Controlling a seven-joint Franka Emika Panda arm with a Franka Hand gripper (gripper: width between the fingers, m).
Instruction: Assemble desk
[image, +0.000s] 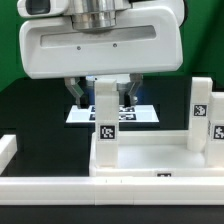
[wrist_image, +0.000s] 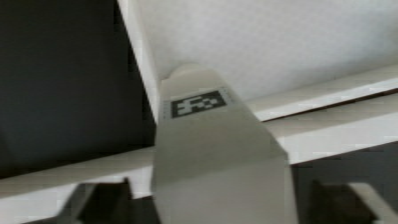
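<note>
The white desk top (image: 150, 150) lies low at the front, its raised rim facing me with a small tag on it. One white leg (image: 105, 120) with a tag stands upright at its corner on the exterior view's left. A second tagged leg (image: 203, 115) stands at the corner on the right. My gripper (image: 102, 95) hangs over the first leg, its dark fingers (image: 76, 93) on either side of the leg's upper part with small gaps. In the wrist view the leg (wrist_image: 214, 150) fills the middle between the open gripper (wrist_image: 222, 205), above the desk top (wrist_image: 267, 50).
The marker board (image: 80, 115) lies flat on the black table behind the leg. A low white rail (image: 40, 187) runs along the table's front, and another (image: 5, 150) runs along the exterior view's left. A green backdrop stands behind.
</note>
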